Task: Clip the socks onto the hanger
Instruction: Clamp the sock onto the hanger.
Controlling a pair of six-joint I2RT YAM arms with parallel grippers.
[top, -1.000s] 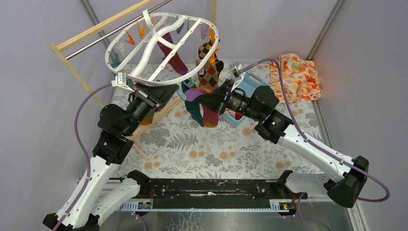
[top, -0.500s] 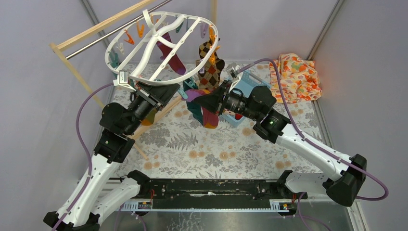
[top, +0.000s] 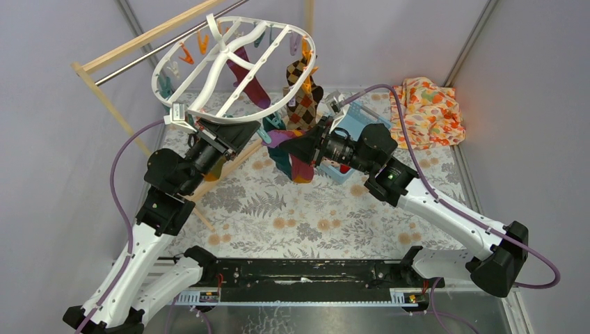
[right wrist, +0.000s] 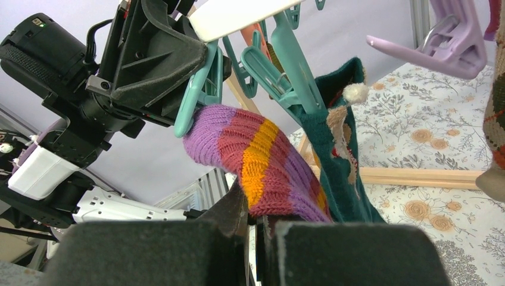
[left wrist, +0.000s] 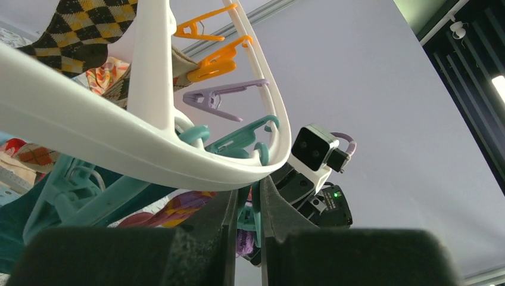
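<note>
Across the whole workspace we see the grey floral-print table (top: 292, 209). At its far left stands the pale wooden rack with a metal rod (top: 132, 45). Above the table's far left part, tilted, is the large white plastic oval hanger (left wrist: 89, 122) with crossbars.

Left arm (top: 156, 209) reaches up to the hanger's near rim. We note the left gripper (left wrist: 249, 199) with fingers nearly together, clamped at the rim's underside.

Right arm (top: 431, 205) reaches in towards the centre. The right gripper (right wrist: 253, 208) is pinching a purple, maroon and orange striped knit sock (right wrist: 262, 161) near the middle of its length, just under the hanger's near edge.

At far right lies a crumpled orange floral cloth (top: 426, 111), and beside it a light-blue basket (top: 358, 122), partly hidden by the right arm.

Hanging from the hanger are a brown-cream argyle sock (top: 300, 94), a maroon-purple sock (top: 252, 87) and a dark teal sock (right wrist: 342, 149), this last one clipped by a teal peg (right wrist: 286, 59).

The striped sock's free end sits right at the tip of another teal peg (right wrist: 196, 95); we cannot tell if it is gripped. Orange pegs (left wrist: 217, 56) and a lilac peg (left wrist: 220, 98) dangle from the rim.
</note>
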